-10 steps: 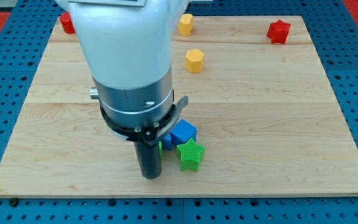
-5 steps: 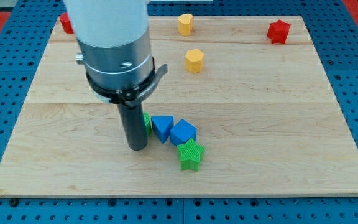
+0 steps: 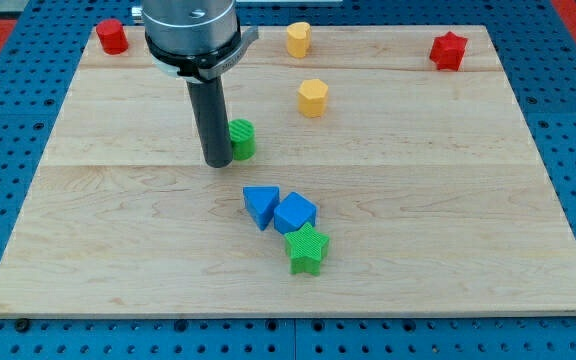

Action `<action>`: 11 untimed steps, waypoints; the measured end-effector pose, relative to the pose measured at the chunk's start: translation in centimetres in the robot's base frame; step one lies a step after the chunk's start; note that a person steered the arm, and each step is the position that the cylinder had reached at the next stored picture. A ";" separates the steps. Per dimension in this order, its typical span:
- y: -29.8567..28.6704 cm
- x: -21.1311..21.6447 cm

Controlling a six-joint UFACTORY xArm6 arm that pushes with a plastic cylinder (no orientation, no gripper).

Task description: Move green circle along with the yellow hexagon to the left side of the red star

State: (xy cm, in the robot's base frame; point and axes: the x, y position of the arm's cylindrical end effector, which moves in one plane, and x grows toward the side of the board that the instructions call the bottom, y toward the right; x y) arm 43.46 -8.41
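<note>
The green circle (image 3: 241, 139) stands left of the board's middle. My tip (image 3: 217, 161) rests on the board touching the circle's left side. The yellow hexagon (image 3: 313, 98) is up and to the right of the circle, apart from it. The red star (image 3: 449, 50) sits near the board's top right corner, far from both.
A yellow block (image 3: 299, 39) stands at the top edge above the hexagon. A red block (image 3: 113, 36) is at the top left corner. A blue triangle (image 3: 261, 206), a blue cube (image 3: 294, 215) and a green star (image 3: 307, 249) cluster below the middle.
My tip has moved toward the view's top, pushing the green circle up and away from the blue triangle. The blue triangle has shifted slightly up and turned; the other blocks have not moved.
</note>
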 end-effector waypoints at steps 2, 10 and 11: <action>3.2 -4.8; 24.1 -8.1; 24.2 -10.0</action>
